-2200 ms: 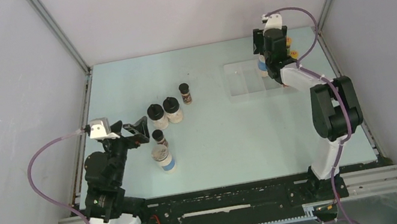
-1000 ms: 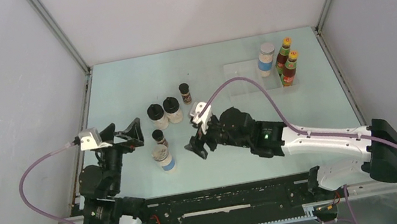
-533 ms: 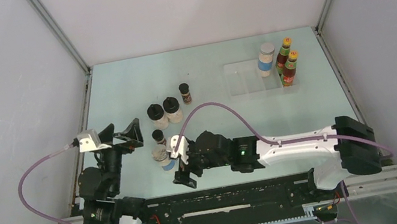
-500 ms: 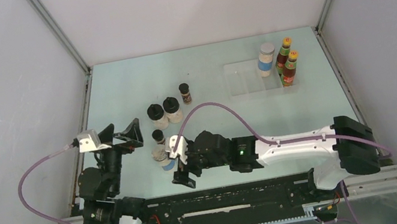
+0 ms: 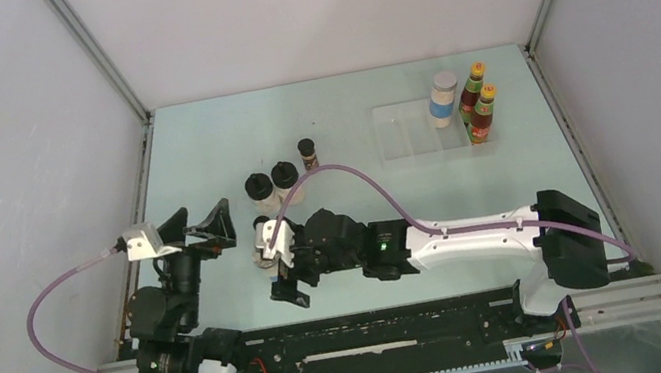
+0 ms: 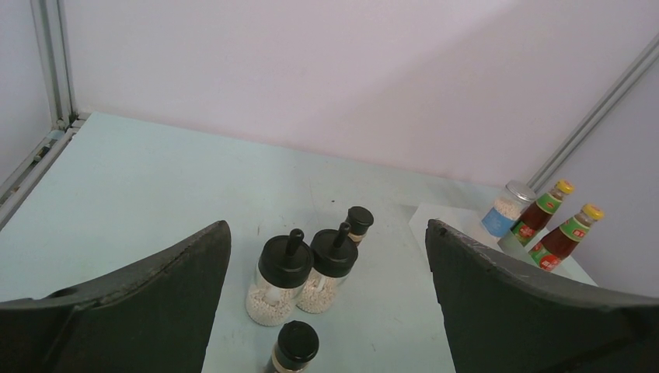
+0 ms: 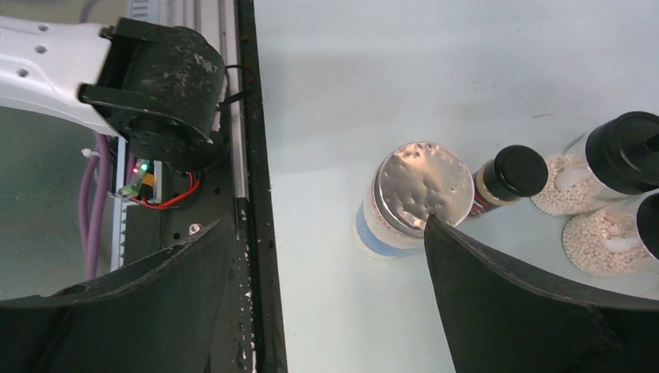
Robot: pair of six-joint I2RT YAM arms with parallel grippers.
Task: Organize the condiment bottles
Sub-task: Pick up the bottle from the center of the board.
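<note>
Pale green tabletop (image 5: 197, 138), white walls (image 5: 327, 5) on three sides. Grey-lidded blue-labelled jar (image 7: 416, 198) stands upright near the front left of the table, beyond and below the fingers of the right gripper (image 7: 326, 225). One finger's tip overlaps the lid in the wrist view; contact unclear. Jaws spread wide, nothing grasped. Tiny dark jar (image 7: 509, 180) is just beside that jar, upright. Past it stand two black-lidded pale jars (image 5: 258, 190), side by side, filled with white granules. Other tiny dark jar (image 5: 307, 154) is a little farther back, on its own. Second grey-lidded jar (image 5: 441, 97) and two red sauce bottles (image 5: 471, 88) with yellow caps stand at the right end of a clear tray (image 5: 405, 139), far right of the table, well apart from the left cluster. Right arm reaches low across the table from its base. Left gripper (image 5: 201, 223) hovers at the left edge, fingers wide apart, empty, facing the cluster. Black rail (image 5: 380, 325) runs along the near edge.
</note>
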